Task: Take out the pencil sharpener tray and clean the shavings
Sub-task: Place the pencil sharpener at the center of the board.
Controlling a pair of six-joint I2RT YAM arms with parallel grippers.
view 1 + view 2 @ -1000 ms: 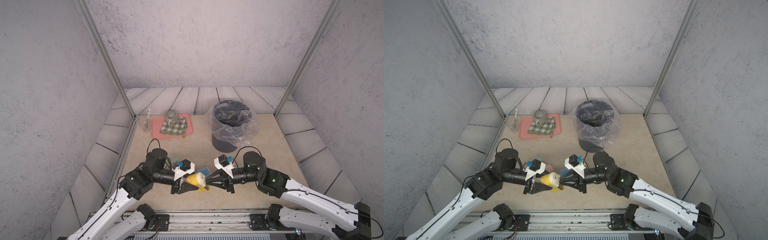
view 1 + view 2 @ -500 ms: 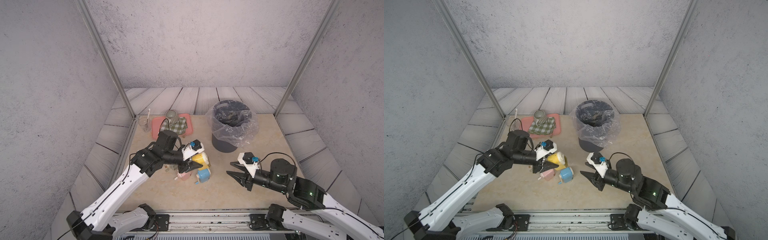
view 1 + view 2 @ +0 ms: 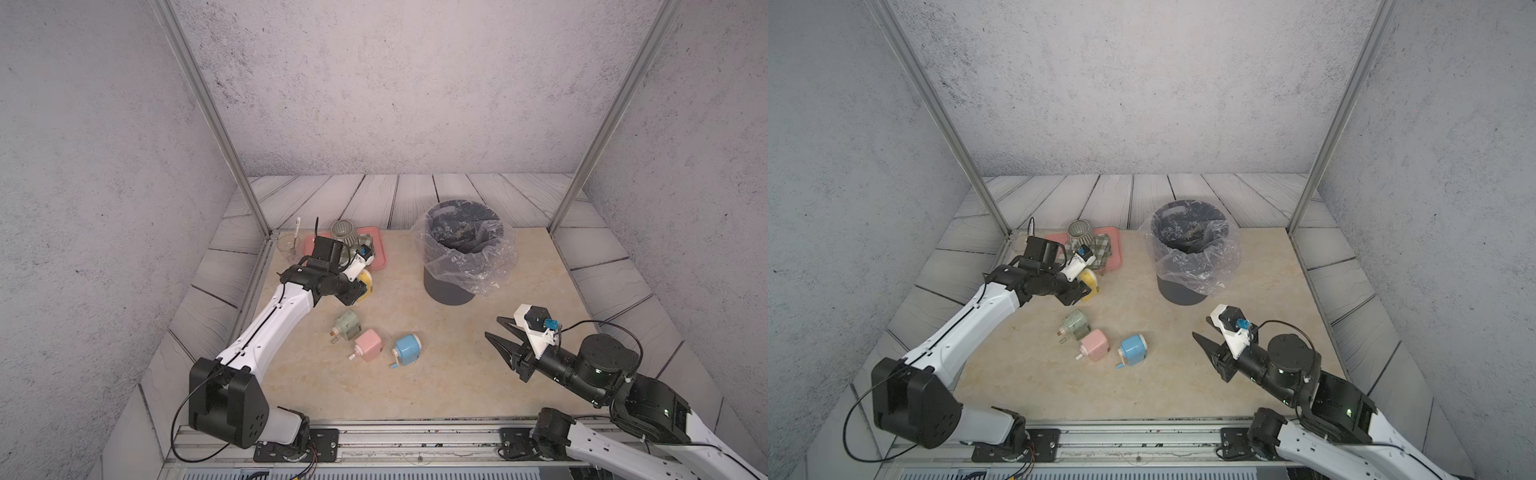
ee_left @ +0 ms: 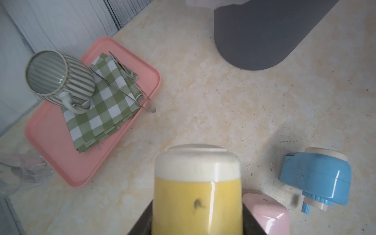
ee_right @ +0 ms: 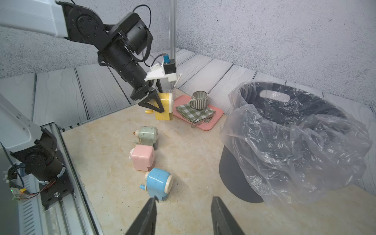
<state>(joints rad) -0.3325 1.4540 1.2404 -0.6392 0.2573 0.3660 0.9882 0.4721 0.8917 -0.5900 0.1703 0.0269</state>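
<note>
Item 1: left gripper [image 3: 354, 292] is clamping the yellow pencil sharpener [image 4: 197, 193] by its sides and holding it on the left-arm side of the bin [image 3: 449, 287].

Item 2: right gripper [image 5: 184, 200] is hovering empty with its jaws standing apart, nearer the robot than the bin.

Item 3: green sharpener [image 3: 347, 324], pink sharpener [image 3: 368, 344] and blue sharpener [image 3: 407, 347] are sitting in a row on the tabletop, left of the bin and nearer the robot.

Item 4: pink tray [image 4: 53, 140], carrying a checked cloth [image 4: 105, 105] and a striped mug [image 4: 61, 75], is lying left of the bin, beyond the held sharpener.
</note>
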